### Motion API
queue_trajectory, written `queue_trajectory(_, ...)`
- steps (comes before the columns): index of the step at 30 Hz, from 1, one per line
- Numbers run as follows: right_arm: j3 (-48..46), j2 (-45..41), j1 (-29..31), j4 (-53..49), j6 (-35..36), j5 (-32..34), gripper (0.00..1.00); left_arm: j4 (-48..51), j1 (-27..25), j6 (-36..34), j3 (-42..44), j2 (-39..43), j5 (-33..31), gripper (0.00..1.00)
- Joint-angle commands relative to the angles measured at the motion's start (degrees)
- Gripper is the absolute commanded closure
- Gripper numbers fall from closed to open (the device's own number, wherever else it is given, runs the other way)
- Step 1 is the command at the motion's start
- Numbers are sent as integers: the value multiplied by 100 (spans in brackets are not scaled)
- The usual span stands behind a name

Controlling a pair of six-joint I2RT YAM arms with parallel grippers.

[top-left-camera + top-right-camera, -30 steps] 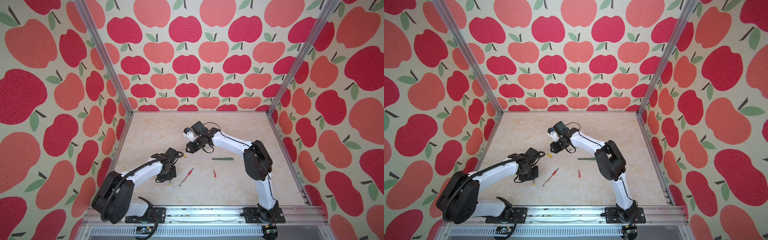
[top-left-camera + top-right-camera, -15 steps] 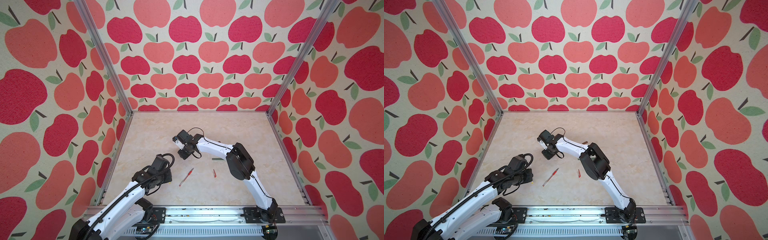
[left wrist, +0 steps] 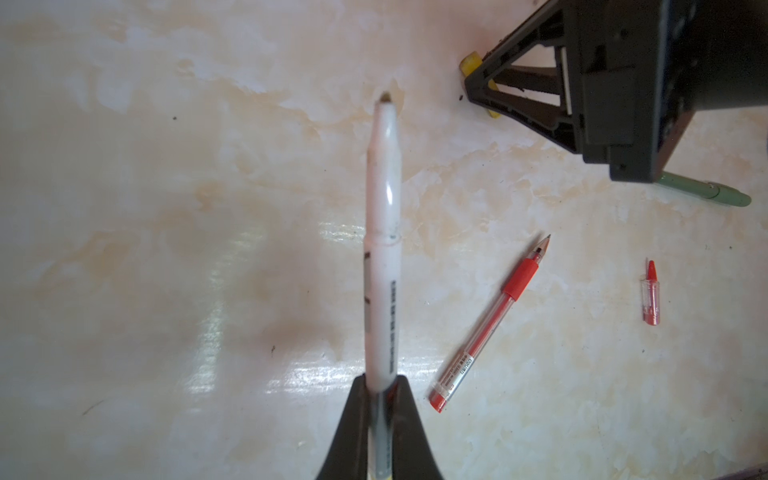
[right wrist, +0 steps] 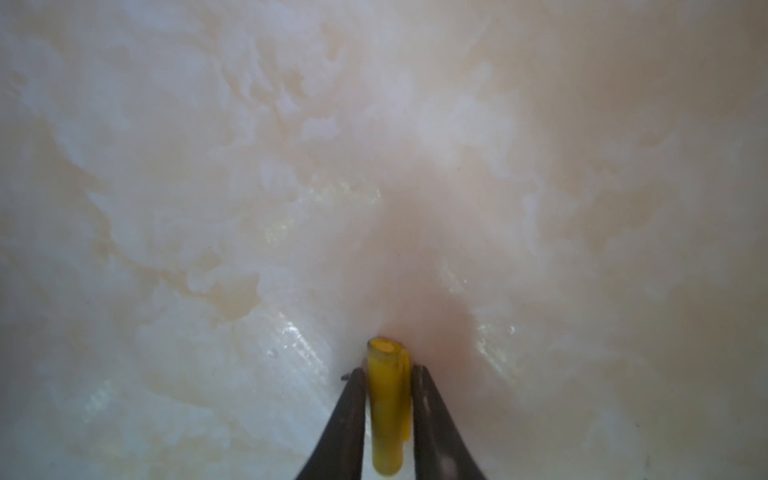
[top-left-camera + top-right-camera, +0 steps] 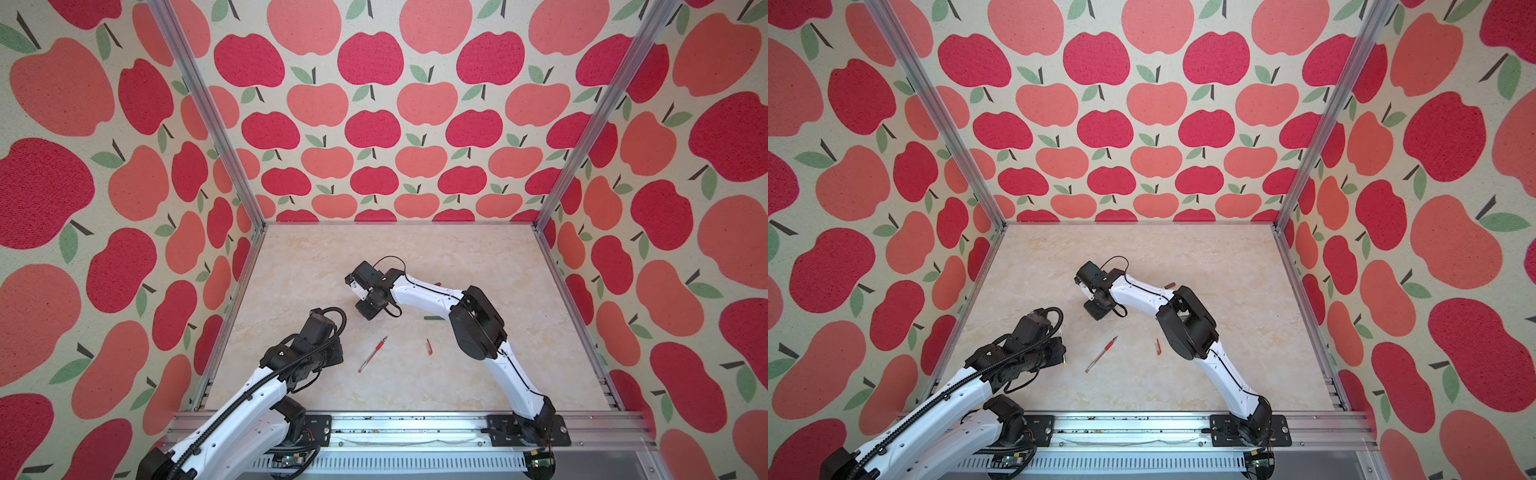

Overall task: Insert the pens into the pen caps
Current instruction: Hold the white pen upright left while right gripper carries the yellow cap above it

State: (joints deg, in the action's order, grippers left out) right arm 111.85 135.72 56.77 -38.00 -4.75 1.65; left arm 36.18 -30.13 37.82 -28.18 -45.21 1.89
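**Pen and cap both in hand, axes not yet on one line**

Left claw: closed tight on the rear part of the white pen. The pen juts straight out ahead of the claw, clear of the desk, its bare tip pointing toward the back of the enclosure in both top views.

Right claw: lowered to the desk, jaws drawn in against both sides of the yellow cap. The cap appears to rest on the surface. One end shows beyond the jaws; whether that is the open mouth cannot be confirmed.

Relation: the cap lies beyond the pen tip, further back and toward the middle of the desk, near but apart. In the left wrist view its long axis runs at a clear slant to the pen's, offset sideways, so the two do not share a line.

Assessment: capping calls for lifting the cap and bringing its mouth onto the pen's axis.

Unattended: red pen, red cap and green pen lie flat, separate.
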Motion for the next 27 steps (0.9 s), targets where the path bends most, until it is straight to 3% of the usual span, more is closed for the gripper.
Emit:
queue_trajectory(1,-77,6,-18,16,-54,38,80,-132,-28,-118,-112,-40,-93,100)
queue_trajectory(6,-636,-564,-247,591,-465,-417,86,-543,-26,-337,-208,-205,1,100)
queue_trajectory(15,-2763,-2683,-1382,2723,-1834,-1927,88,-1866,-45,-1306,-713,-1014,400,100)
queue_trajectory(22,-4545,-4637,-2301,4324,-2644,-2363,89,-3315,-52,-2040,-1171,-1852,1604,100)
queue_trajectory(27,-5158,-5575,-2774,4695,-2872,-2576,89,-4168,-159,-2267,-1584,-2500,2808,100)
